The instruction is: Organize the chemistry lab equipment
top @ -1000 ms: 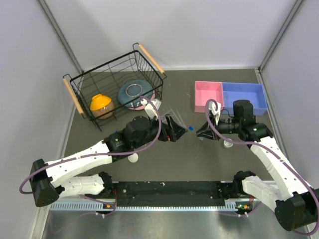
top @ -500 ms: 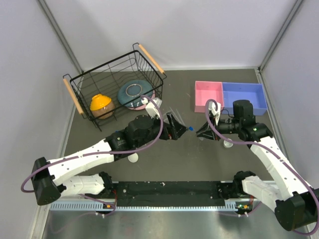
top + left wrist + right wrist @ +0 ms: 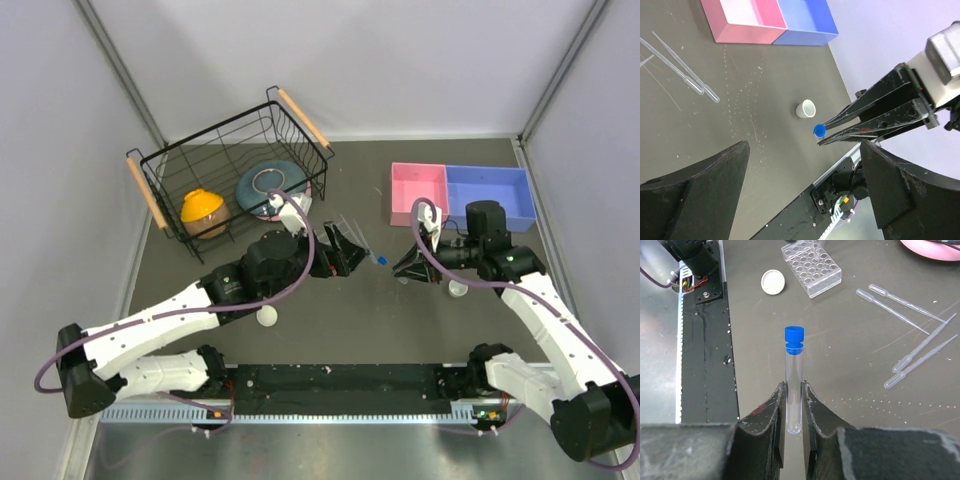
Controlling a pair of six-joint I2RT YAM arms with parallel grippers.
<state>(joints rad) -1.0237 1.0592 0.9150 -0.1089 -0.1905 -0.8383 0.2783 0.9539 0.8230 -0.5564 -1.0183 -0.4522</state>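
The right pincer [image 3: 794, 387] is clamped on a blue-capped clear tube [image 3: 794, 365], held above the table [image 3: 850, 365] and apart from the tube rack [image 3: 811, 267]. Beside that rack lie a white lid [image 3: 773, 281] and thin rods [image 3: 900, 305]. The left pincer [image 3: 802, 150] gapes wide, holding nothing.

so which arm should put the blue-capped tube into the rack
Right. The right gripper is shut on the blue-capped tube, and the clear tube rack lies in view ahead of it. The left gripper is open and holds nothing.
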